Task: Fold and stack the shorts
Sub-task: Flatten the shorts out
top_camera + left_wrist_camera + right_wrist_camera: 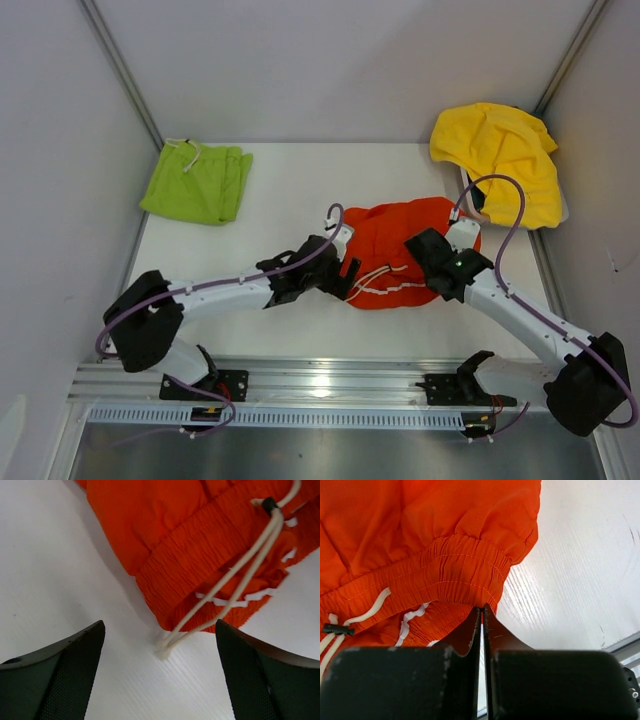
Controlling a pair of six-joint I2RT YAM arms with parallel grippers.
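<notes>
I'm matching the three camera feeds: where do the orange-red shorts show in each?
Top external: orange-red shorts just right of centre.
Left wrist: shorts fill the upper right.
Right wrist: shorts fill the upper left.
Shared landmark: their white drawstring.

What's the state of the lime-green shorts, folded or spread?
Folded. The lime-green shorts lie as a compact, doubled-over block. Stacked cloth edges show along their right side in the top view, and no separate legs are spread out.

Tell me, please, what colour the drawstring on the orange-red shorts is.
White drawstring, clearest in the left wrist view.
</notes>
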